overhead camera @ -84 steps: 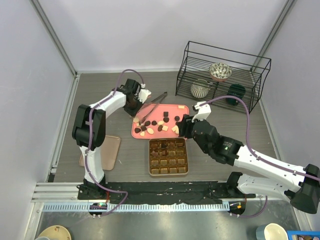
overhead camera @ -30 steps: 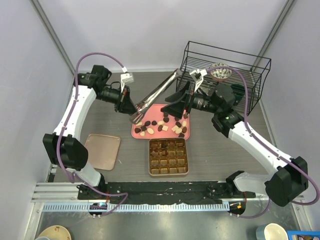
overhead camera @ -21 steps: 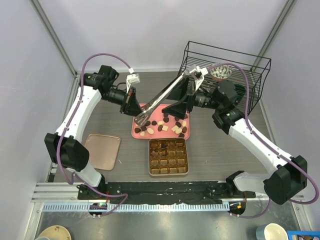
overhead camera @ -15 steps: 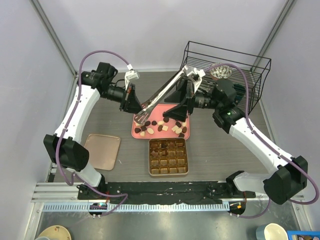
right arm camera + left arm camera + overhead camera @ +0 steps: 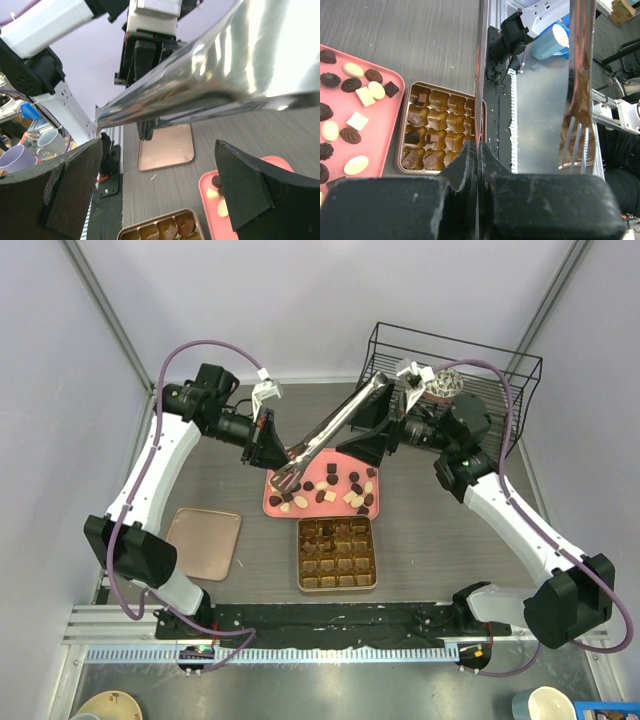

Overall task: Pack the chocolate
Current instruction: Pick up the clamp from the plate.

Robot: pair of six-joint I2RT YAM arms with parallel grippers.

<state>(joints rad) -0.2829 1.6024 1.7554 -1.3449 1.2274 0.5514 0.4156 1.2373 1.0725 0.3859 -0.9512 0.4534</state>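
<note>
The chocolate (image 5: 322,486), dark, brown and cream pieces, lies scattered on the pink tray (image 5: 347,455), seen too in the left wrist view (image 5: 351,135). My left gripper (image 5: 272,443) is shut on one arm of the metal tongs (image 5: 335,425), holding them slanted above the tray; that arm (image 5: 481,90) runs up from its fingers (image 5: 479,150). My right gripper (image 5: 356,430) stands open at the tongs' handle end. The tongs (image 5: 200,80) cross just above its spread fingers (image 5: 75,185) without being gripped. The gold-brown gridded box (image 5: 337,552) sits in front of the tray.
A flat copper-coloured lid (image 5: 203,543) lies at the left front. A black wire rack (image 5: 450,360) with bowls stands at the back right, close behind the right wrist. In the box, several cells hold pieces (image 5: 420,145).
The left arm has raised the tongs and swung their handle end up toward the right gripper. The right gripper has drawn back toward the rack, still open.
</note>
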